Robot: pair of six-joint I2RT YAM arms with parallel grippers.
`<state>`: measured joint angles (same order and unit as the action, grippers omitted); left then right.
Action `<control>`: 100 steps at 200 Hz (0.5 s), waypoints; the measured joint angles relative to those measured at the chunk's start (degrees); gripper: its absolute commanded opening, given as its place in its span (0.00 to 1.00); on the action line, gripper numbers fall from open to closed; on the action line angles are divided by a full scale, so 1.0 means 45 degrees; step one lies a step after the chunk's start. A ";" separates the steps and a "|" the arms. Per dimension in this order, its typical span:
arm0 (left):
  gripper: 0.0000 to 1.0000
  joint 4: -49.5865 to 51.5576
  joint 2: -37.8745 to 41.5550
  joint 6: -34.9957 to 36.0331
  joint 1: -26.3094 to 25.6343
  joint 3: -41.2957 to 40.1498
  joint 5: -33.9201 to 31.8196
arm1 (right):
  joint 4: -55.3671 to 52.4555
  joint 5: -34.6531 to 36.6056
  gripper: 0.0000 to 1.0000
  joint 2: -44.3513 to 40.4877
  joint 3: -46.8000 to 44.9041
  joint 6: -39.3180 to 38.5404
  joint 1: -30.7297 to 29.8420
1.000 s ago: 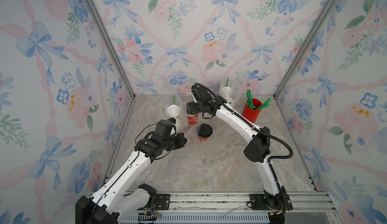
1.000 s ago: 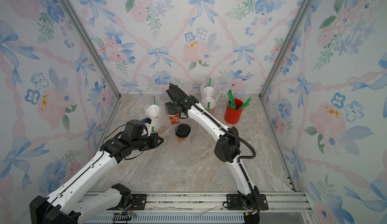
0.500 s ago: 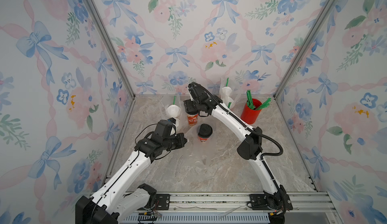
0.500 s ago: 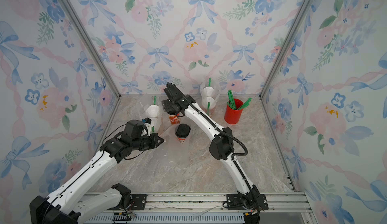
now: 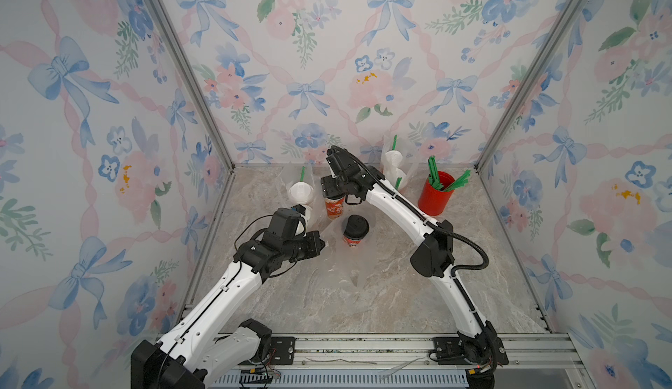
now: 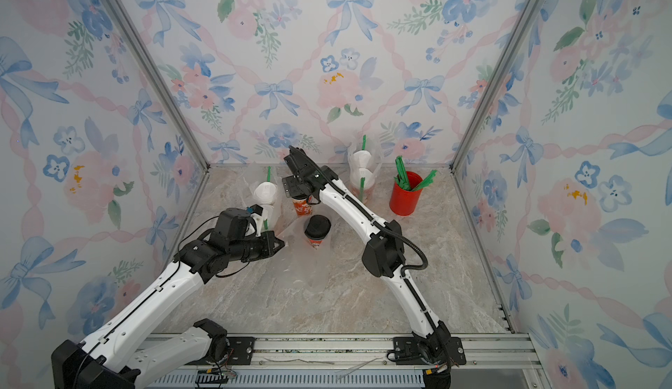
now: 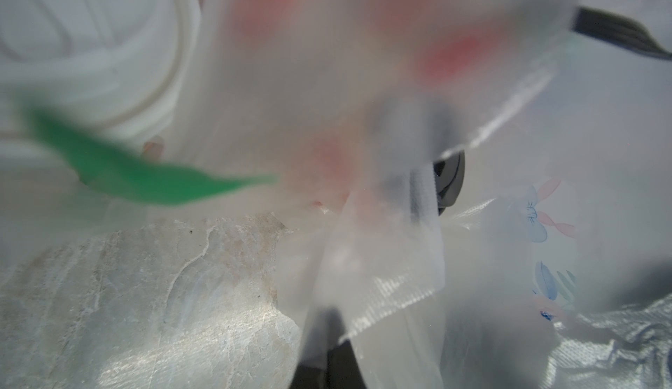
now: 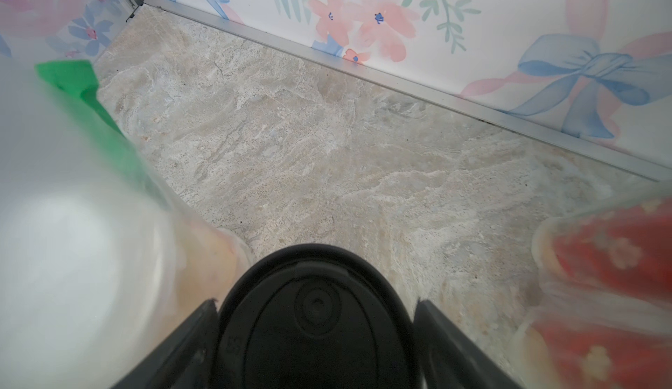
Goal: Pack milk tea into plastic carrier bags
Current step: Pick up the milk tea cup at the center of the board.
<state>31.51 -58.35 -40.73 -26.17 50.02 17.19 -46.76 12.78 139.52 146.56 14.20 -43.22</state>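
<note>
Straddling the upright black-lidded cup (image 5: pixel 335 207) with the right tool (image 8: pixel 316 301), jaws wide, gripping nothing. Directly beneath, near the back of the worktop (image 5: pixel 381 296): straight down, then squeeze. Left tool (image 5: pixel 317 242) pinched shut, seemingly on the clear bag (image 7: pixel 392 267), just in front.

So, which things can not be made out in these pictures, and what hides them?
- Left claw tips, and anything between them: left wrist view, blurred clear bag covers them.
- Black lid, in part: right wrist view, cut by the frame edge; in both top views the right claw hides it.
- White lid: right wrist view, blurred, too close.
</note>
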 measured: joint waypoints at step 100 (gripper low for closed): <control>0.03 0.0000 0.0000 -0.0010 0.0000 0.0034 0.0005 | 0.0350 0.0243 0.78 -0.0024 -0.0262 -0.0015 -0.0097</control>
<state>31.51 -58.35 -40.77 -26.17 50.17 17.21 -45.19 13.87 139.41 145.38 14.13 -43.66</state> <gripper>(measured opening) 0.046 0.791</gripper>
